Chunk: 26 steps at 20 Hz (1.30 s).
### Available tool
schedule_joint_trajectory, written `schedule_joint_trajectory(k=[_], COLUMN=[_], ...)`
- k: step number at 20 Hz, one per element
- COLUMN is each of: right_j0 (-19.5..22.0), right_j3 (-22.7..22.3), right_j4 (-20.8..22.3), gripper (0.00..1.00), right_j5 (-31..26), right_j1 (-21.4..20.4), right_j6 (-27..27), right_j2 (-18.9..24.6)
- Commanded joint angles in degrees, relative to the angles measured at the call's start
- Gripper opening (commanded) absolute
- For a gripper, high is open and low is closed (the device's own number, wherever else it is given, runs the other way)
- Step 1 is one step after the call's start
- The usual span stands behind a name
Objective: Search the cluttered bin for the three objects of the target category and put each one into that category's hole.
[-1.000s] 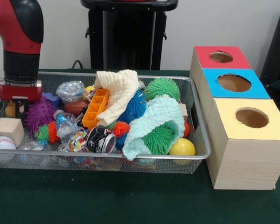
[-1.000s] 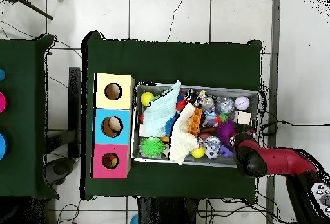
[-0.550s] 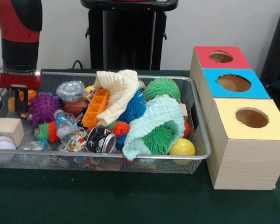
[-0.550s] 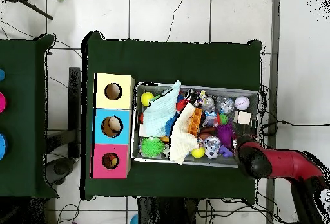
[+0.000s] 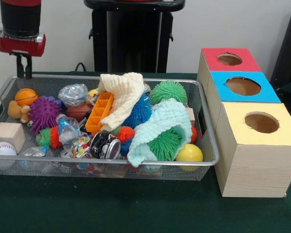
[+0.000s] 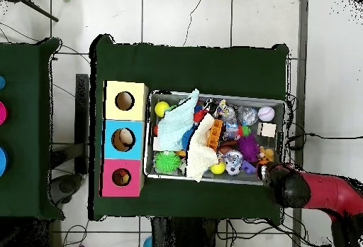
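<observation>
My gripper (image 5: 23,67) hangs above the far left corner of the wire mesh bin (image 5: 111,164), clear of the clutter, closed, with nothing between its fingers. Below it lie a small basketball (image 5: 26,96), a tan plush toy (image 5: 13,110) and a purple spiky ball (image 5: 42,112). Further objects in the bin include a wooden cube (image 5: 7,135), a baseball (image 5: 1,149), a yellow ball (image 5: 189,153) and green spiky balls (image 5: 169,91). In the overhead view the red arm (image 6: 312,191) covers the gripper at the bin's lower right corner.
Red (image 5: 229,59), blue (image 5: 243,86) and yellow (image 5: 261,122) topped boxes with holes stand right of the bin. A cream cloth (image 5: 123,94), a mint cloth (image 5: 160,127), an orange tray (image 5: 99,112), a plastic bottle (image 5: 65,128) and a crushed can (image 5: 105,144) fill the bin's middle.
The gripper has risen out of the bin's left end and drawn back toward the far rim, uncovering the small basketball and the tan plush toy. Nothing came up with it.
</observation>
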State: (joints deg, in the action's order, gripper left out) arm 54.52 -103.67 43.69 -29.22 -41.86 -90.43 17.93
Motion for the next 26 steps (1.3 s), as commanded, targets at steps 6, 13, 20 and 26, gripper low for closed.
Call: schedule_joint_trajectory(k=[6, 13, 20, 26], right_j0=[0.33, -0.40, 0.11, 1.47], right_j3=[-3.56, -2.14, -0.42, 1.30], right_j4=[-1.89, 2.17, 7.84, 9.66], gripper=[1.00, 1.00, 1.00, 1.00], right_j5=[-3.20, -0.78, 4.10, 4.00], right_j1=[-0.53, 1.28, 5.48, 7.63], right_j6=[6.81, 7.18, 9.87, 10.81], right_j2=[6.31, 5.19, 6.46, 7.96])
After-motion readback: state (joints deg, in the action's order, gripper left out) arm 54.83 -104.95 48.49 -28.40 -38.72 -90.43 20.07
